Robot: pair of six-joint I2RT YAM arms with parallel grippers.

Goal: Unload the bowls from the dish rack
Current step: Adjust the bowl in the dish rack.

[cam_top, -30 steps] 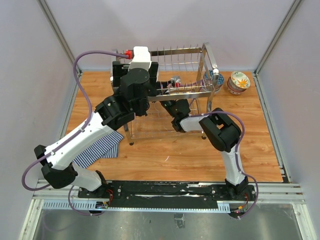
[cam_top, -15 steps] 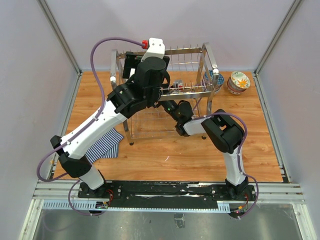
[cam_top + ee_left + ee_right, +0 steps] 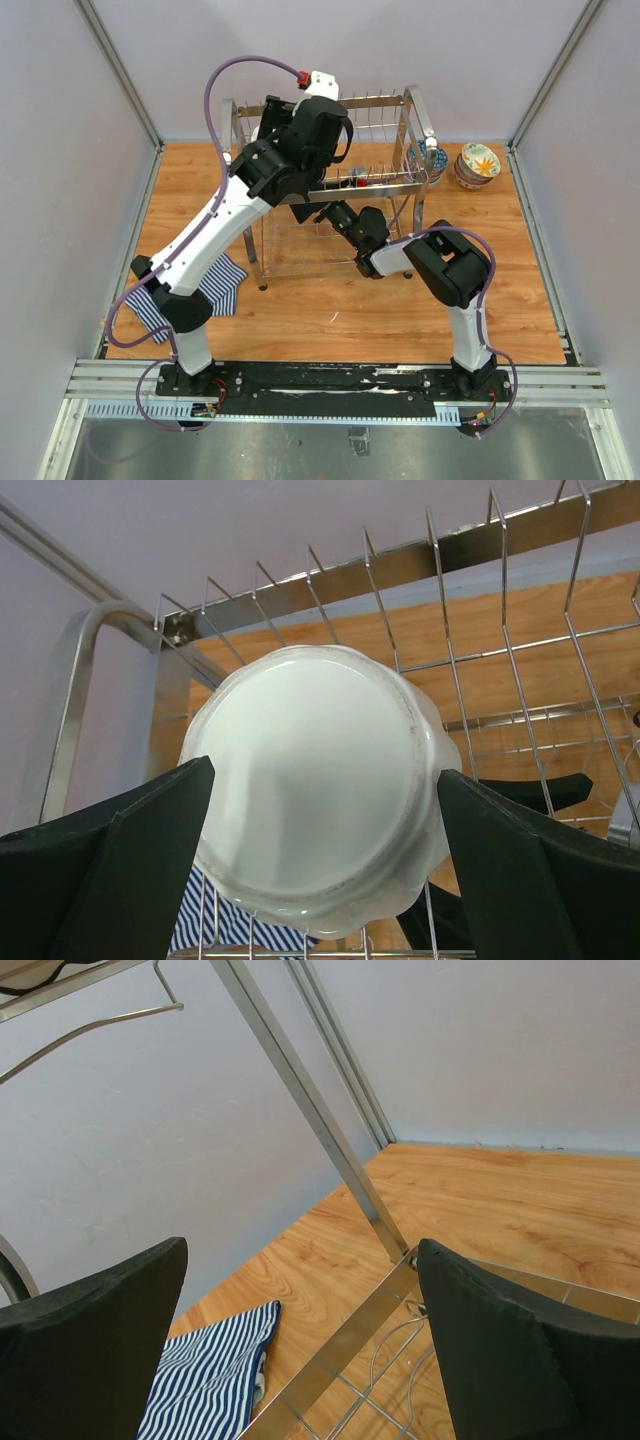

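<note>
Straddling the white scalloped bowl point(image 3: 318, 780) with my left gripper point(image 3: 325, 778), jaws spread wide and nothing clamped yet. The bowl stands on edge among the upper prongs of the dish rack point(image 3: 440, 560), base facing the claw, dead ahead between its fingers. My right gripper point(image 3: 302, 1250), equally wide and empty, sits low within the rack frame, farther off.

The dish rack point(image 3: 330, 580) is shiny chrome metal wire. The large white bowl point(image 3: 320, 780) looks like glazed ceramic — smooth, softly glossy. The table point(image 3: 480, 1200) is smooth wood; the striped cloth point(image 3: 215, 1370) is matt fabric.
</note>
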